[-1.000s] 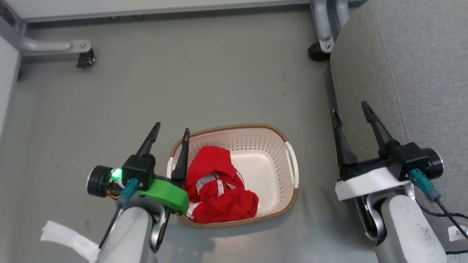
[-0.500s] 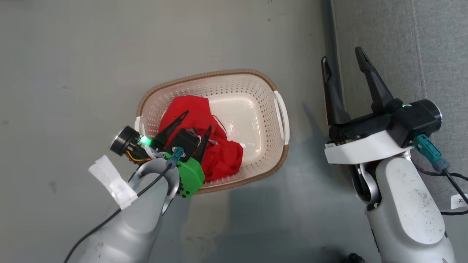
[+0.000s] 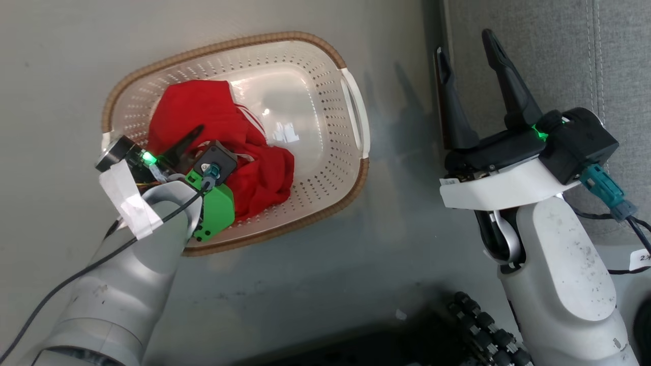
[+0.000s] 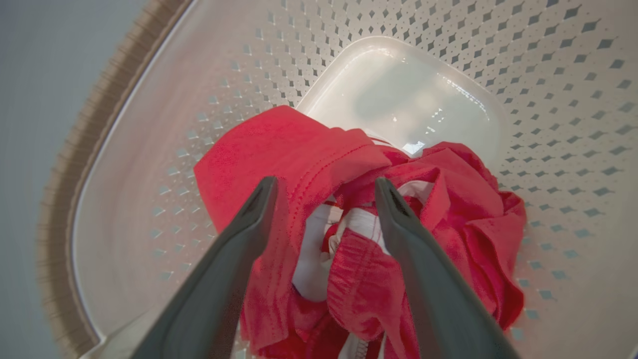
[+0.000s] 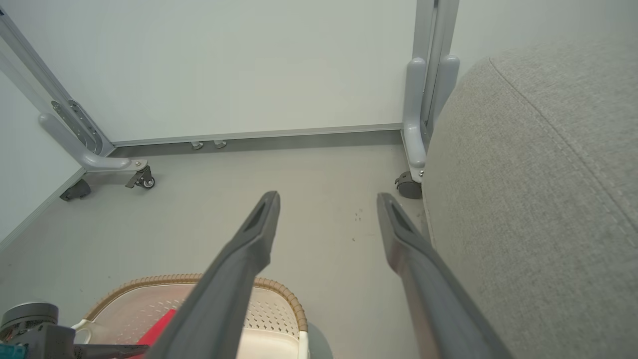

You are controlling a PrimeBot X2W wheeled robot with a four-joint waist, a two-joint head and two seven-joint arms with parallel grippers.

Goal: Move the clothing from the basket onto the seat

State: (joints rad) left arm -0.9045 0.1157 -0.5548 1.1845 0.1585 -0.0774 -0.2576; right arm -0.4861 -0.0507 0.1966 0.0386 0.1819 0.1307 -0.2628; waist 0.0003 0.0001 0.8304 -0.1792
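Note:
The cream perforated basket (image 3: pixel 244 43) stands on the grey floor with the red clothing (image 3: pixel 203 109) bunched in its left half. My left gripper (image 3: pixel 208 140) reaches down into the basket, open, just over the heap. In the left wrist view its fingers straddle a red fold with white trim (image 4: pixel 279 144), the gripper (image 4: pixel 325 182) still open, and the basket wall (image 4: pixel 548 75) rises behind. My right gripper (image 3: pixel 464 43) is open and holds nothing, beside the edge of the grey seat (image 3: pixel 549 51). From the right wrist, that gripper (image 5: pixel 327 195) hangs over the floor, with the seat (image 5: pixel 538 174) to its right.
A pale wall and grey wheeled frame legs (image 5: pixel 94 159) (image 5: pixel 416 124) close off the far side, with a castor (image 5: pixel 408 184) next to the seat's corner. The basket's rim (image 5: pixel 279 291) shows low in the right wrist view. My dark base (image 3: pixel 478 325) is at the head view's bottom.
The head camera has tipped down and forward, so the whole picture shifted. My left gripper has gone from beside the basket's rim down into it, over the red clothing. The right gripper stays open.

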